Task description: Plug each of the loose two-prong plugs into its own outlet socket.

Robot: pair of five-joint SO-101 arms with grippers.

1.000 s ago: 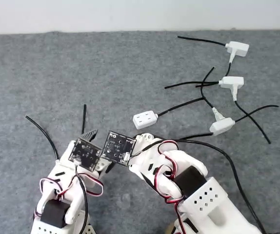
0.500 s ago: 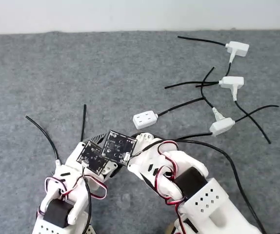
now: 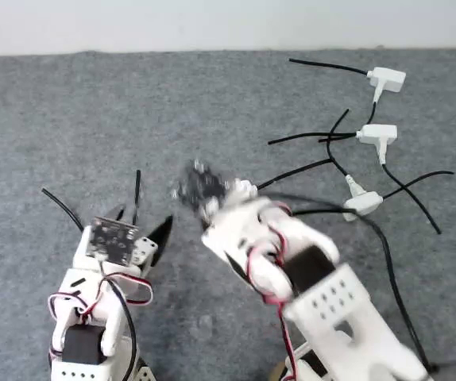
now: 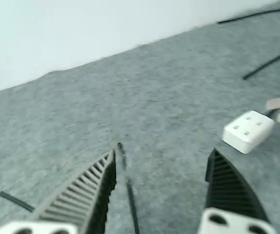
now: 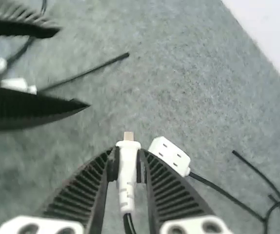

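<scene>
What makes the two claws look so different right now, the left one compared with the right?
The left gripper stands wide open and empty; the right gripper is shut on a white plug. The right gripper sits close beside the outlet socket; the left gripper is farther from it. Both have black ribbed fingers.

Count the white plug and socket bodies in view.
5. The far connector, middle connector and near connector lie at the right of the high view; the socket lies beyond the right gripper, which holds a plug. More may be hidden under the arms.
</scene>
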